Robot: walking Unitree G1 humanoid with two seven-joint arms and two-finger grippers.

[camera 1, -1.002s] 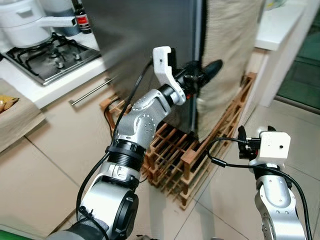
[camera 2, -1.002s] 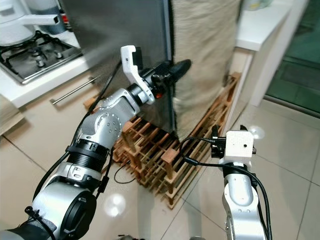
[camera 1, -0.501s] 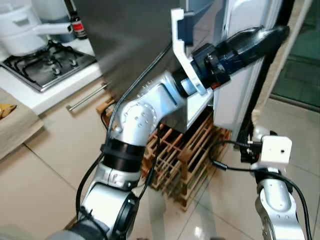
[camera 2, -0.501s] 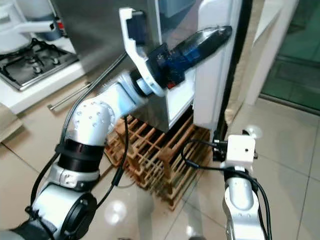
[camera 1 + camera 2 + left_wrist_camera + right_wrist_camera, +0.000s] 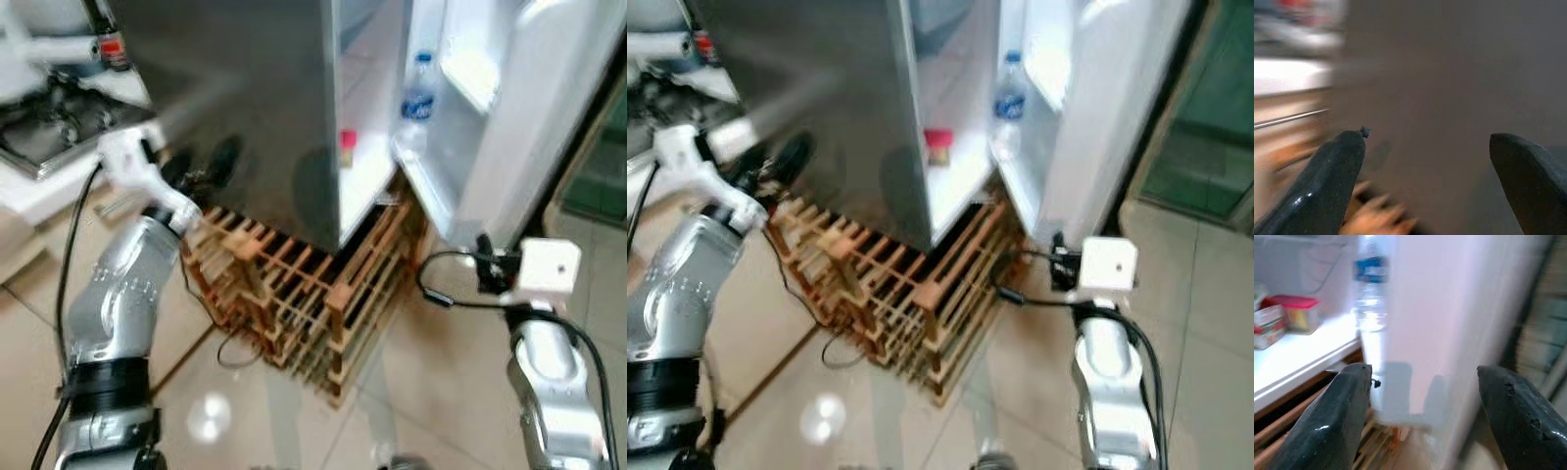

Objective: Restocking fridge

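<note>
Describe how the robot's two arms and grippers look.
Both arms are silver metal with black joint rings and loose black cables. Each wrist carries a white camera housing. The left gripper and right gripper each have two long, glossy black fingers tapering to rounded tips.

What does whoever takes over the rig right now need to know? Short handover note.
Left gripper: open, empty, low beside the fridge's steel side, above the wooden rack.
Right gripper: open, empty, low in front of the open fridge door.
Water bottle stands in the door shelf; a red-lidded container sits on the bottom shelf.
Done: door is open.
Left: nothing in either gripper, so restocking items have yet to be fetched and placed. Views are blurred.
</note>
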